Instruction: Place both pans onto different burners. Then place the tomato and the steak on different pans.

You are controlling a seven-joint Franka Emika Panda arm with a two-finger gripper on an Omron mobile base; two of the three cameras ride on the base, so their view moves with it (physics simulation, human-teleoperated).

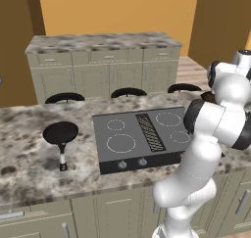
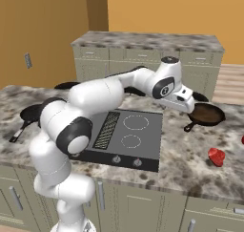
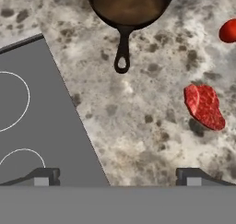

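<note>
The two-finger gripper (image 3: 117, 177) hangs released over the speckled stone counter (image 3: 138, 112), its fingertips (image 3: 42, 177) wide apart and holding nothing. Ahead of it in the hand view lies the round frying pan with brown inside and a short black handle (image 3: 129, 8); the handle with its loop end points toward the gripper. This pan rests on the counter beside the flat dark grey cooktop (image 2: 138, 131), not on any burner. The all-black round pan with the long light-tipped handle (image 1: 61, 133) lies on the counter at the other side of the cooktop, well apart. The white circle burners (image 2: 136, 122) are all free.

The flat red-pink slab of steak (image 3: 204, 106) lies on the counter near the brown pan, and the small glossy red tomato (image 3: 228, 30) is a little farther.

I judge the step in hand is to take the brown pan. To do it well, the gripper should go forward along the handle, turn so the fingers stand across it, and close near the pan body, so the pan does not tip when lifted
</note>
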